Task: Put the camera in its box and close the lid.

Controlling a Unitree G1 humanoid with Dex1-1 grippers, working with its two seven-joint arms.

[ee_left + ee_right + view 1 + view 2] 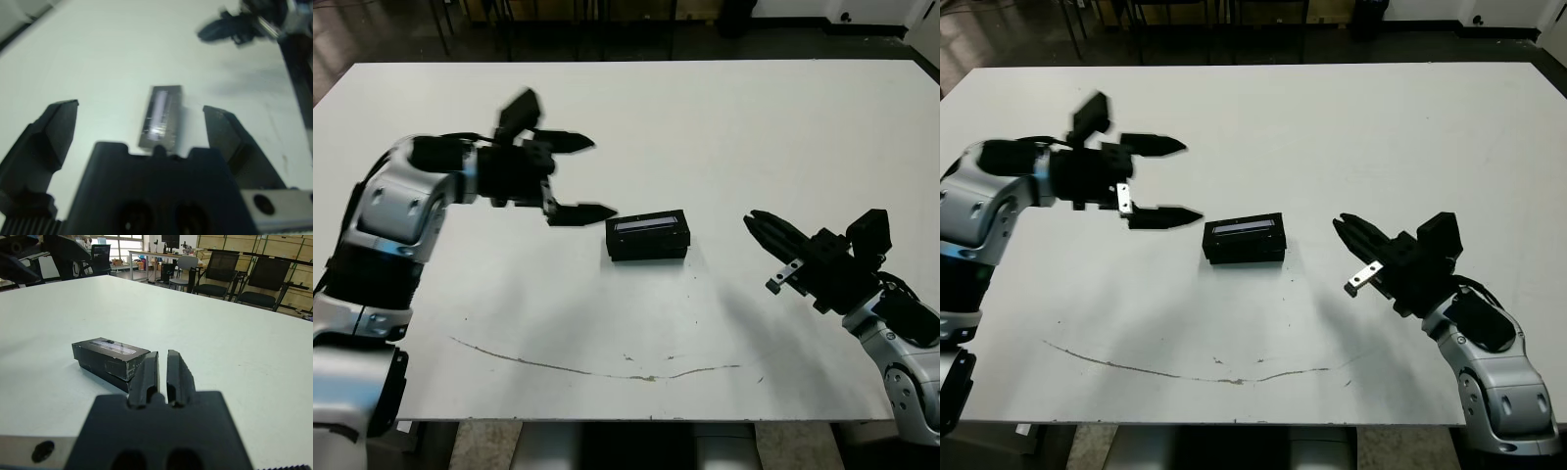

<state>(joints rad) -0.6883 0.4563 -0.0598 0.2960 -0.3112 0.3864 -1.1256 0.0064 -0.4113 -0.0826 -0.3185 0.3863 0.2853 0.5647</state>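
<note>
Worktop (pixel 724 137) centre holds your closed box (pixel 647 245), lid (pixel 647 224) seated on top. Your right hand (pixel 766 232), fingers pressed together, sits at its 3 o'clock; your left hand (pixel 576 176), spread wide, hovers at 10 o'clock.

The lid (pixel 647 227) sits on top of the box (pixel 647 247), a little below the middle of the head views, so the two read as one closed black block lying flat on the white worktop (pixel 724 137), its long side running across the picture. The lid is flat and black with a pale silvery stripe along its top. In the right wrist view it sits slightly askew, its near corner jutting out past the box's dark wall. The box's lining cannot be seen. The camera is not visible in any view.
</note>
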